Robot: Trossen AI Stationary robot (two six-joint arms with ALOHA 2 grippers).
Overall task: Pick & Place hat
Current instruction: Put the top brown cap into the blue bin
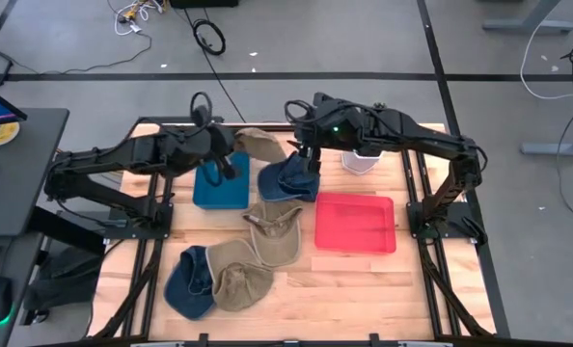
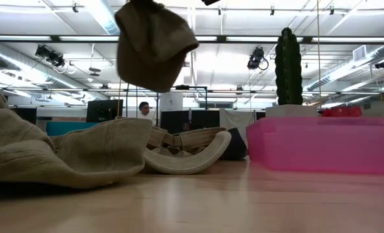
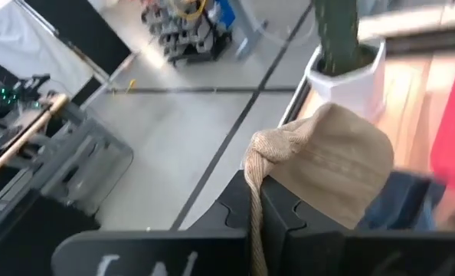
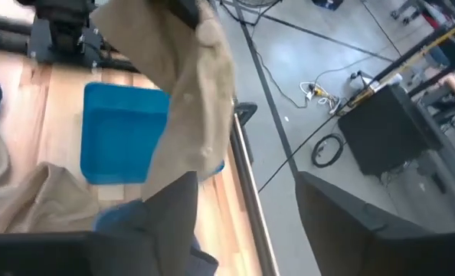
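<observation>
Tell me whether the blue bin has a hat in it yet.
Empty. In the high view the blue bin shows bare bottom, and the tan hat hangs above the table, pinched in the left hand.

three tan hats (image 1: 275, 234), two blue hats (image 1: 189, 281), two bins (image 1: 354, 223)

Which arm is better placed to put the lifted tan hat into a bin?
Left. Its claw is shut on the tan hat, right beside the blue bin. The right claw hangs over a blue hat.
</observation>
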